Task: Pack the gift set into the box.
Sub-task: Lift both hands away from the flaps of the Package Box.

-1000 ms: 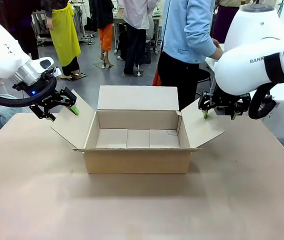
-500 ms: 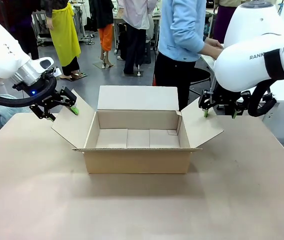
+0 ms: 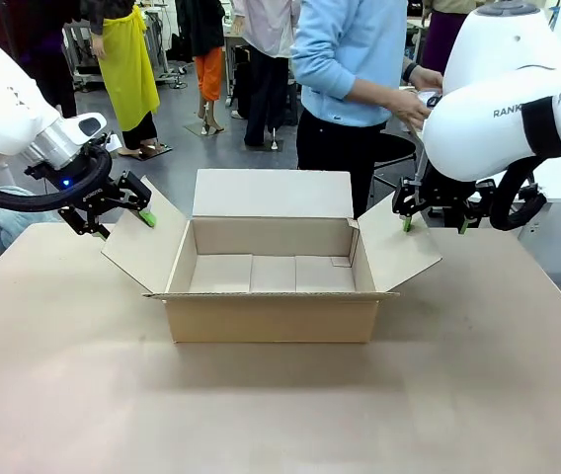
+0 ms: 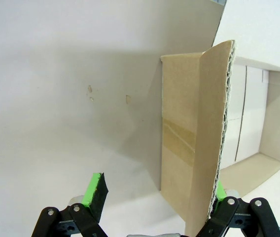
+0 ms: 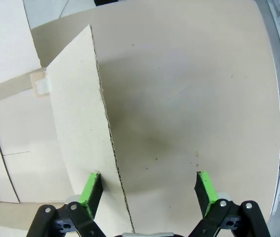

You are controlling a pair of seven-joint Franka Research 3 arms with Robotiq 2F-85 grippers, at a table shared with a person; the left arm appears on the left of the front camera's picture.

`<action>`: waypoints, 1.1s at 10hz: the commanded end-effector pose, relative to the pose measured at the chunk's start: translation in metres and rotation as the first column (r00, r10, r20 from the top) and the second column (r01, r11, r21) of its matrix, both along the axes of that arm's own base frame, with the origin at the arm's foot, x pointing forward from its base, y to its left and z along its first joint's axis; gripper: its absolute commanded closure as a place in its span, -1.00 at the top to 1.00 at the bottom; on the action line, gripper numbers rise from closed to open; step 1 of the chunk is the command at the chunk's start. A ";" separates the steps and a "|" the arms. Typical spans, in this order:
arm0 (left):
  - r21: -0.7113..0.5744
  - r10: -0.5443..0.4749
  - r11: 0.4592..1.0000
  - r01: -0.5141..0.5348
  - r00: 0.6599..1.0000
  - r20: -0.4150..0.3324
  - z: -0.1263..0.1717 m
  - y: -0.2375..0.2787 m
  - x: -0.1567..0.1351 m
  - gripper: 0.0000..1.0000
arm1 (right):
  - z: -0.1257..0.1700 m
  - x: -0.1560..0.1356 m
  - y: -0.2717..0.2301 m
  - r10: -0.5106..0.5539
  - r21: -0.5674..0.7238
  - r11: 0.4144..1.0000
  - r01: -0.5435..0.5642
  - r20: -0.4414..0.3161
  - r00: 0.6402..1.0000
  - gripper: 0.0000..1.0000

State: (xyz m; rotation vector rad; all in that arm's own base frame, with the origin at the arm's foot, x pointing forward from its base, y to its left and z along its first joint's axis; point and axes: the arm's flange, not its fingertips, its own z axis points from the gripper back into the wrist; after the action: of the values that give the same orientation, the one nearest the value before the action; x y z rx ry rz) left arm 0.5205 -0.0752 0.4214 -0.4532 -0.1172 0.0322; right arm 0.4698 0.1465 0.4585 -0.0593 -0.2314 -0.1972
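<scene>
The box (image 3: 271,318), a brown cardboard carton, stands open and empty at the table's middle with its four flaps spread. My left gripper (image 3: 122,223) is open at the upper edge of the left flap (image 3: 140,252). In the left wrist view that flap (image 4: 189,148) stands between the fingers of the left gripper (image 4: 157,190), close to one green pad (image 4: 220,189). My right gripper (image 3: 434,225) is open astride the right flap (image 3: 401,255). Seen from the right wrist, this flap (image 5: 78,123) runs in between the right gripper's (image 5: 147,185) pads. The gift set is out of view.
A person in a light blue top (image 3: 350,59) stands behind the box at the far side, hands (image 3: 411,99) held near my right arm. Bare tabletop (image 3: 280,415) stretches in front of the box and to both sides.
The person in blue has shifted to the left and turned, with the hands now raised by my right arm. Both grippers and the box stay almost where they were.
</scene>
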 end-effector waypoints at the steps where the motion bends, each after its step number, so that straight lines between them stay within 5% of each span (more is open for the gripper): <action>1: 0.010 0.010 1.000 -0.010 1.000 -0.008 0.002 0.000 -0.003 1.00 | 0.001 0.002 0.000 -0.009 -0.021 1.000 0.009 0.008 1.000 1.00; 11: 0.010 0.010 1.000 -0.010 1.000 -0.008 0.002 0.000 -0.003 1.00 | 0.001 0.002 0.000 -0.009 -0.021 1.000 0.009 0.008 1.000 1.00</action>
State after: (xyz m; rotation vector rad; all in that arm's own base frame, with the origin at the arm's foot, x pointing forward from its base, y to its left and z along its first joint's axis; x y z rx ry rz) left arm 0.5205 -0.0752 0.4214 -0.4532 -0.1172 0.0322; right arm 0.4698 0.1465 0.4584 -0.0595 -0.2314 -0.1971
